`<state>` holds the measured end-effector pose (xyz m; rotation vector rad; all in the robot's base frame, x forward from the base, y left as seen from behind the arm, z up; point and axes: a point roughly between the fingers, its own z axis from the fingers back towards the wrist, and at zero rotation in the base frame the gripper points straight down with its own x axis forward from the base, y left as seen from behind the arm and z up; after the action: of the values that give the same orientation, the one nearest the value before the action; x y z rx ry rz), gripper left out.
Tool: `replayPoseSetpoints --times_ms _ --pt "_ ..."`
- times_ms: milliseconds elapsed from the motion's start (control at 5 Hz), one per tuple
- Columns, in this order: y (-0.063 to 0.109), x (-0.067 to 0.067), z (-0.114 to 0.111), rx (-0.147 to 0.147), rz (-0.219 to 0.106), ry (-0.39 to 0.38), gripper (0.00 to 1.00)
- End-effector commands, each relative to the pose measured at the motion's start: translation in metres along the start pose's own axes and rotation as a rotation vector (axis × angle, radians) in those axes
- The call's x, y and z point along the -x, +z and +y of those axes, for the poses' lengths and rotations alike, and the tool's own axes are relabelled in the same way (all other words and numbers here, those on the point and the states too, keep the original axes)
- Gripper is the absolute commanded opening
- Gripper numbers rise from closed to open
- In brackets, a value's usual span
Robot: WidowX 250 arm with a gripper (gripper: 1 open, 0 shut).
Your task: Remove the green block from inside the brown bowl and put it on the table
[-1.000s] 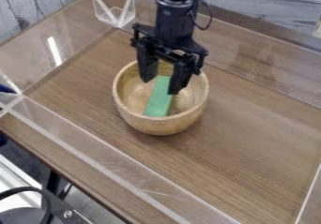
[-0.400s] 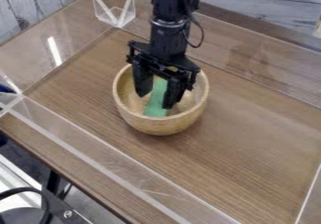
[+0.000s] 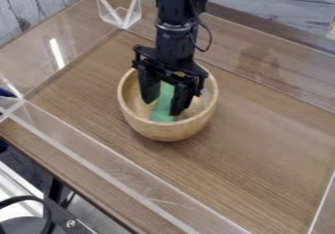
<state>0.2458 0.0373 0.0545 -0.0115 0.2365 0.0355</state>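
Note:
The brown bowl (image 3: 141,127) sits at the middle of the table (image 3: 262,130). The green block (image 3: 159,113) leans inside it, only its lower part showing between the black fingers. My gripper (image 3: 165,103) has come straight down into the bowl, with one finger on each side of the block. The jaws stand apart and I see no squeeze on the block. The block's upper end is hidden behind the fingers.
Low clear acrylic walls (image 3: 78,169) border the tabletop. A clear angled acrylic piece (image 3: 120,11) stands at the back left. Bare wood lies to the right of the bowl and in front of it.
The gripper has sunk a little deeper into the bowl and shifted slightly left, its fingers now around the block. Jaw width looks the same.

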Motion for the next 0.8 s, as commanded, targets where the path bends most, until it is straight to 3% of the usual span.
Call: replayPoseSetpoints --times_ms 0,600 --pt "0.0226 -0.0021 0.0033 -0.001 -0.088 0.008 1.0" --pt "0.0223 -0.0014 0.002 0.007 -0.101 0.004 1.0"
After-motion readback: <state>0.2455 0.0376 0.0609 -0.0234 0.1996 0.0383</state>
